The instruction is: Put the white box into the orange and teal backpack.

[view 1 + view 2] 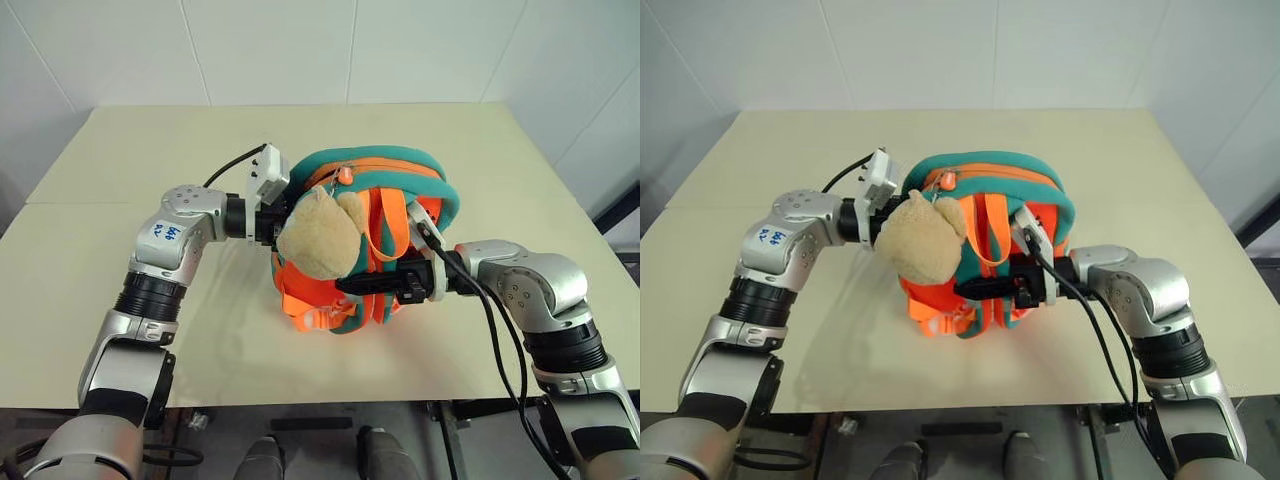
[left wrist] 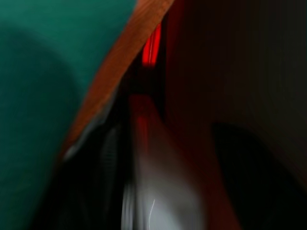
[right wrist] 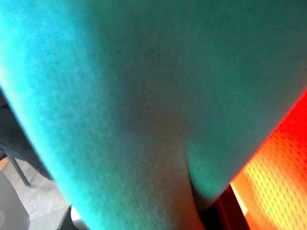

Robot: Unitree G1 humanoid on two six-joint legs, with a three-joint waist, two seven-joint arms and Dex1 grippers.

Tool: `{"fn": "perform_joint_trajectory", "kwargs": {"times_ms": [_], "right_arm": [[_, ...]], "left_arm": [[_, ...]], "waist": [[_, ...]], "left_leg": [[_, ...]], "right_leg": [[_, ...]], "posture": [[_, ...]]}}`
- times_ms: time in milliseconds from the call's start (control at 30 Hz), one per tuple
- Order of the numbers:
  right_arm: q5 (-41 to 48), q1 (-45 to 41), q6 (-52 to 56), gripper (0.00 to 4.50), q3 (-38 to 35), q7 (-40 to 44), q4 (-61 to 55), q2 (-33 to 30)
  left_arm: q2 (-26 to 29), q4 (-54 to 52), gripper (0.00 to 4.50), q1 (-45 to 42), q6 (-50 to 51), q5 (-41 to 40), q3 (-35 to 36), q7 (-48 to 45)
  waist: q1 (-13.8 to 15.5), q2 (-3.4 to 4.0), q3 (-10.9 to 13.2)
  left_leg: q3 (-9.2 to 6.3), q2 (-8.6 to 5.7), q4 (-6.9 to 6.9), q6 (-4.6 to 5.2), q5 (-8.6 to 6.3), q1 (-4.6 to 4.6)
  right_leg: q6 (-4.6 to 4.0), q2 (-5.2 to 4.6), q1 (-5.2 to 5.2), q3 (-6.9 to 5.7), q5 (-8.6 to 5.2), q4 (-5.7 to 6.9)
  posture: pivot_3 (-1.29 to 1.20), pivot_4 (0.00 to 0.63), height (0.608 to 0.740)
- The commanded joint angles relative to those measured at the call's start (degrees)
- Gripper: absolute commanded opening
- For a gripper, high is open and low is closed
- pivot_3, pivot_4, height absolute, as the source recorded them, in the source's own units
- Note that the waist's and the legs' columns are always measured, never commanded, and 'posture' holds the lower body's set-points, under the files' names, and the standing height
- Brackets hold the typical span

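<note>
The orange and teal backpack (image 1: 385,175) stands upright in the middle of the table, with a tan plush toy (image 1: 315,240) hanging on its left front. My left gripper (image 2: 168,143) reaches in behind the toy at the backpack's left side. Its dark fingers (image 2: 96,182) stand apart, open, among orange and teal fabric. A pale blurred shape (image 2: 158,201) lies between them; I cannot tell whether it is the white box. My right gripper (image 1: 345,285) is shut and lies level across the lower front of the backpack, against its straps.
The cream table (image 1: 120,200) has bare room on all sides of the backpack. White tiled walls rise behind it. Black cables run from both wrists.
</note>
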Motion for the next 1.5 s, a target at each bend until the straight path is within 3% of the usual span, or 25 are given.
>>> {"fn": "perform_joint_trajectory", "kwargs": {"times_ms": [33,233,433,733,933,1167,1300,1500], "right_arm": [[1.0,0.4,0.2,0.0,-1.1,-0.5,-2.2,-0.4],[0.7,0.5,-0.1,0.0,-0.9,-0.4,-1.7,-0.6],[-0.3,0.4,-1.0,0.0,-0.4,0.1,-0.7,-0.9],[-3.1,-2.3,-3.3,0.0,1.6,1.7,3.7,0.1],[-3.5,-3.2,-3.9,0.0,2.0,2.0,4.5,0.5],[-3.5,-2.7,-3.6,0.0,1.3,1.1,3.7,1.0],[-3.3,-2.2,-3.5,0.0,0.9,0.3,3.2,1.1],[-3.2,-2.0,-3.7,0.0,0.7,-0.6,3.0,1.5]], "left_arm": [[4.4,-1.5,4.34,-0.7,-1.8,0.2,3.2,-3.2],[14.3,-1.2,4.46,-0.3,-3.5,-1.7,8.0,-10.1],[23.5,-12.2,4.46,4.2,11.0,-10.2,14.9,-11.2],[18.5,-31.4,4.46,10.5,19.0,-21.4,18.1,-1.9],[13.9,-35.4,4.46,12.0,18.5,-21.9,14.8,2.3],[11.2,-32.5,4.46,11.3,11.3,-15.3,10.4,3.7],[10.7,-29.7,3.58,9.4,8.5,-14.0,11.2,3.5],[11.7,-26.3,1.79,7.0,6.1,-13.1,12.1,3.2]], "waist": [[-0.2,0.0,0.0],[-0.5,0.01,0.0],[-0.5,0.01,0.0],[0.0,0.01,0.0],[-0.2,0.01,0.0],[-0.1,0.01,0.0],[0.1,0.01,0.0],[0.0,0.01,0.0]], "left_leg": [[0.0,0.01,0.0,0.0,0.01,0.0],[0.01,0.02,-0.01,-0.02,0.04,-0.01],[0.0,0.01,-0.04,0.01,0.02,-0.05],[-0.04,0.01,-0.01,-0.01,0.07,0.01],[-0.04,0.01,-0.01,-0.05,0.11,0.09],[-0.03,0.01,0.01,-0.07,0.13,0.09],[-0.04,0.0,0.02,-0.07,0.13,0.08],[-0.04,0.0,0.01,-0.07,0.13,0.08]], "right_leg": [[0.0,0.01,-0.03,0.0,0.0,0.03],[-0.05,0.01,-0.1,0.0,-0.03,0.13],[-0.03,-0.01,-0.1,0.0,-0.04,0.32],[-0.05,0.0,-0.09,0.01,-0.06,0.28],[-0.08,0.01,-0.08,0.02,-0.06,0.38],[-0.09,0.01,-0.08,0.03,-0.05,0.37],[-0.09,0.01,-0.08,0.03,-0.05,0.37],[-0.09,0.01,-0.08,0.03,-0.05,0.35]], "posture": [[0.0,0.15,0.74],[0.0,0.15,0.74],[0.0,0.15,0.74],[0.0,0.15,0.74],[0.0,0.15,0.74],[0.0,0.15,0.74],[0.0,0.15,0.74],[0.0,0.15,0.74]]}}
